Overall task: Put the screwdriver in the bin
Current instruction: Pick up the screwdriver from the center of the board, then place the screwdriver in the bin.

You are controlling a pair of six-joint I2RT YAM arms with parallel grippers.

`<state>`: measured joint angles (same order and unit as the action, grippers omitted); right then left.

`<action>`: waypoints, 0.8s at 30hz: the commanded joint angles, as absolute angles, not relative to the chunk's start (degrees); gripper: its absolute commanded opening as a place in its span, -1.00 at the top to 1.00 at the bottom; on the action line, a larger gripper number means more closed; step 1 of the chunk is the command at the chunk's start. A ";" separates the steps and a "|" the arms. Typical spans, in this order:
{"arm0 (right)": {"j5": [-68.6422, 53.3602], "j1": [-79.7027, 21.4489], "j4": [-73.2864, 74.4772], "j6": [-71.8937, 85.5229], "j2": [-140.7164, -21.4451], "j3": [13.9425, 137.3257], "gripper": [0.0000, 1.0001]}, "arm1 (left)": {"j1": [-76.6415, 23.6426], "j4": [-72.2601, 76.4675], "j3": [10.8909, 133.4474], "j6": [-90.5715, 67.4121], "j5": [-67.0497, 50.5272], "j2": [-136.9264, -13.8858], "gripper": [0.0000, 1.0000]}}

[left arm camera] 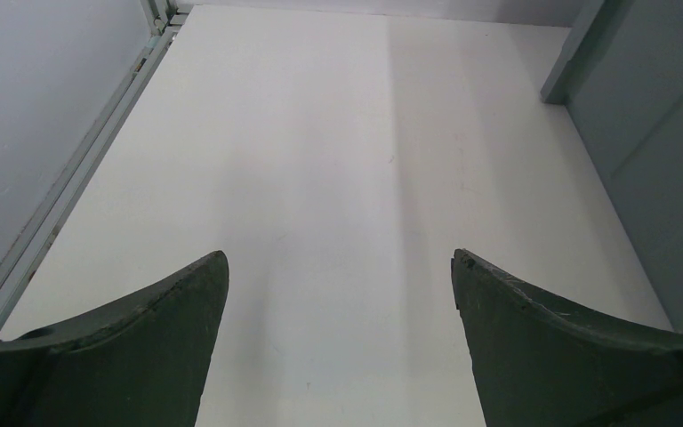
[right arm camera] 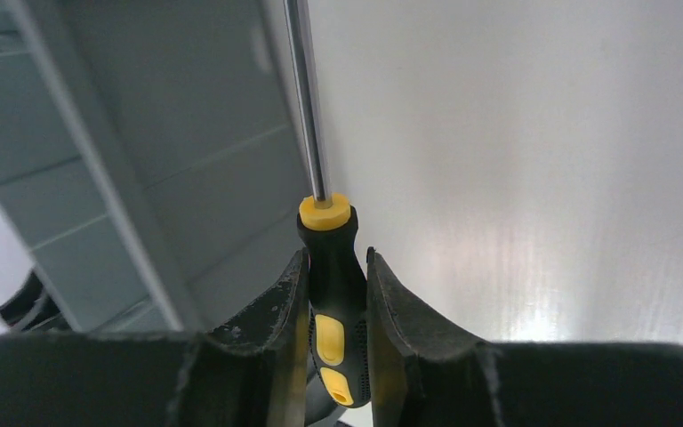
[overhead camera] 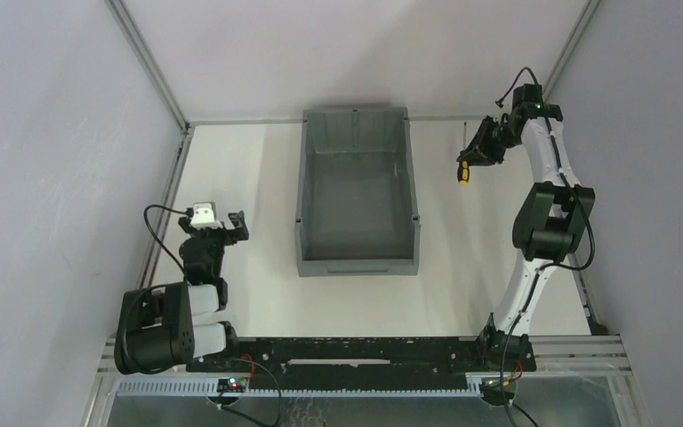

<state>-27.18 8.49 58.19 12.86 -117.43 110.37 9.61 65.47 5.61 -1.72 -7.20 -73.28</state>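
Bin [overhead camera: 356,196] sits mid-table, nothing in it.

Left gripper [left arm camera: 340,262] is parked left of the bin with its fingers spread, holding nothing.

Right gripper [right arm camera: 333,258] is pinching the screwdriver [right arm camera: 333,294] by its yellow-and-black handle. It hangs just right of the bin's far right wall, off the table.

Step looks like carry. You'd next need to swing left across the rim, then release over the bin floor.

No brand or writing legible.

no readable text, no labels, no brands, no numbers
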 commanded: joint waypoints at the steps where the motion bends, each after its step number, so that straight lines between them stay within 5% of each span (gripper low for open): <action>1: -37.19 8.35 58.45 18.87 -111.49 111.38 1.00 | 9.40 67.93 7.83 -2.40 -6.86 -72.60 -1.00; 11: -45.37 5.44 53.59 29.73 -103.40 107.95 1.00 | 9.41 67.89 7.84 -2.38 -6.87 -72.58 -1.00; 24: -32.17 -8.98 55.88 38.74 -100.03 112.89 1.00 | 9.40 67.93 7.80 -2.38 -6.89 -72.59 -1.00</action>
<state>-38.20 -4.67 55.57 34.52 -101.84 108.53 9.61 65.47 5.61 -1.72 -7.20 -73.28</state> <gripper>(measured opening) 0.312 0.996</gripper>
